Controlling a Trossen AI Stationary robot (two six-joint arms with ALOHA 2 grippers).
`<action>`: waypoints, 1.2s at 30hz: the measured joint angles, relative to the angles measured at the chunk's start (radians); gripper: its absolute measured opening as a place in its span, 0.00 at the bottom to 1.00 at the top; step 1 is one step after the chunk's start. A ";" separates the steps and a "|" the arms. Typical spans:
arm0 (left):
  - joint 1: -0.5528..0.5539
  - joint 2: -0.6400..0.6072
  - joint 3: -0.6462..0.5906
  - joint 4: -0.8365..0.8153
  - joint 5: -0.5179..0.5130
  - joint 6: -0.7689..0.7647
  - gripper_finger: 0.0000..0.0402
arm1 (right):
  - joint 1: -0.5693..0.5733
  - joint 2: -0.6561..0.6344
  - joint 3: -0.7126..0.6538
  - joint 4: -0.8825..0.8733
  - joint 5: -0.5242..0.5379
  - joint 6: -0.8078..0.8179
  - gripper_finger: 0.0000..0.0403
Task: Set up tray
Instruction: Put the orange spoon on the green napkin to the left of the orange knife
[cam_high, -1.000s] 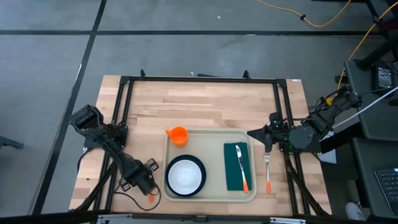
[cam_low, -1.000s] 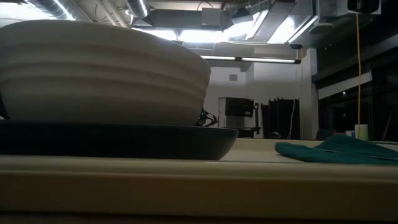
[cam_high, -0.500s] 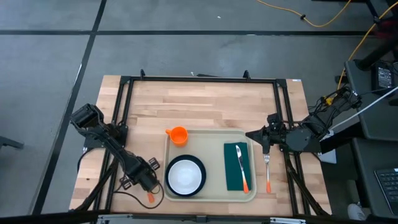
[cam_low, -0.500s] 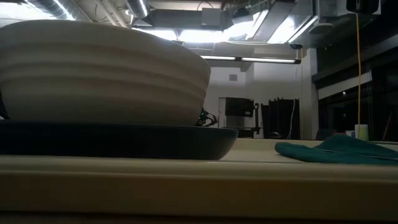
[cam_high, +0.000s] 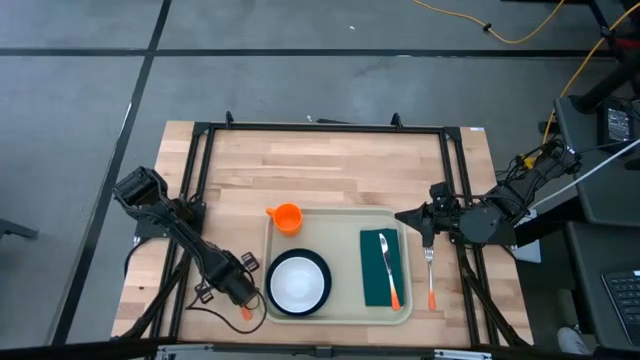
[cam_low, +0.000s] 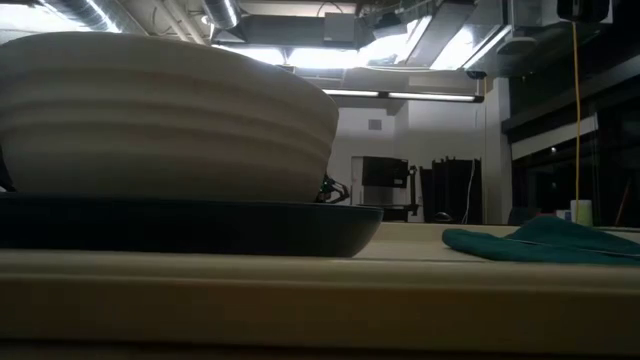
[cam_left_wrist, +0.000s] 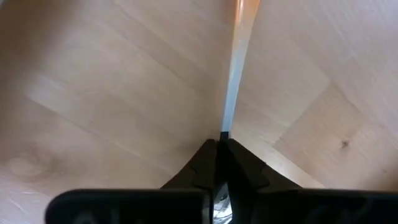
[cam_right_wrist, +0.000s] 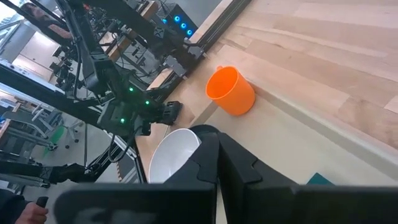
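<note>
The tray (cam_high: 338, 265) lies on the near half of the wooden table (cam_high: 330, 165), holding a white bowl (cam_high: 296, 283) on a dark plate (cam_high: 322, 271). Just off the tray's left edge, the left gripper (cam_high: 240, 297) reaches low from the table's left side, its fingers (cam_left_wrist: 205, 163) pinched on a slim orange-handled utensil (cam_left_wrist: 234, 81) lying on the wood. Off the tray's right edge, the right gripper (cam_high: 404, 215) is stretched level toward the tray, fingers pressed together on nothing, above a fork (cam_high: 430, 272) lying beside the tray.

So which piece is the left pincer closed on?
Start at the tray, then its left rim beside the plate. On the bare wood there, the left pincer grips an orange-handled utensil, the only cutlery left of the tray.
</note>
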 joint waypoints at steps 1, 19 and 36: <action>0.000 0.000 0.001 -0.002 0.001 0.000 0.02 | 0.000 0.000 0.000 0.000 0.000 0.000 0.02; 0.174 -0.192 0.257 -0.304 -0.126 0.003 0.01 | 0.000 0.000 0.000 -0.002 0.000 -0.012 0.02; 0.552 -0.386 0.621 0.572 -0.227 0.115 0.01 | -0.016 0.000 0.000 0.392 0.029 -0.405 0.02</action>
